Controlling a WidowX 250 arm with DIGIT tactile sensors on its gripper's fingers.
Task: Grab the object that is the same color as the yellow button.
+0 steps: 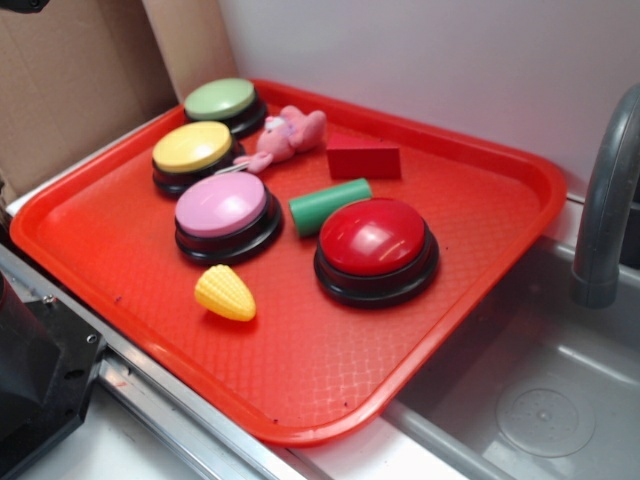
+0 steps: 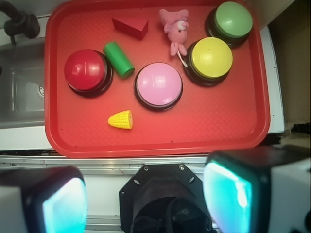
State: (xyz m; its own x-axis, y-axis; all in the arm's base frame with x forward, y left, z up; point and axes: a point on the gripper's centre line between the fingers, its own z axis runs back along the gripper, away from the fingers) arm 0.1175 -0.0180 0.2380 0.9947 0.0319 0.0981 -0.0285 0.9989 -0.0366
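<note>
The small yellow toy corn cob (image 1: 225, 293) (image 2: 121, 119), a tapered oval of glossy plastic with ridged kernel rows, is seen lying on its side on a bare stretch of the red tray (image 1: 330, 380) (image 2: 155, 141), near the tray's front edge and untouched by anything. Just beyond it, close but apart, the pink-topped button (image 1: 226, 214) (image 2: 159, 85) is set, a smooth dome on a black round base. Further back the yellow button (image 1: 192, 155) (image 2: 211, 60) is found, its pale yellow domed top matching the cob in colour, and behind that the green-topped button (image 1: 225, 104) (image 2: 232, 22) stands near the tray's far corner. A red-topped button (image 1: 376, 249) (image 2: 87, 72), glossy and rounded, is placed to the other side of the pink one, with a green cylinder (image 1: 330, 206) (image 2: 118, 59) lying on its side between the two. A red wedge-shaped block (image 1: 363, 159) (image 2: 131, 26) and a soft pink plush toy (image 1: 287, 137) (image 2: 175, 28) are seen toward the back of the tray. The tray's surface is marked with a fine crosshatched texture, and its rim is raised and rounded at the corners. The tray is carried on a pale counter (image 1: 150, 450) (image 2: 146, 160), partly overhanging a grey sink (image 1: 540, 390) (image 2: 22, 87) with a curved grey faucet (image 1: 605, 200). In the wrist view the gripper (image 2: 146, 199) is held high above the counter's near edge, well apart from the tray, and its two fingers (image 2: 228, 194) are spread wide with nothing between them.
</note>
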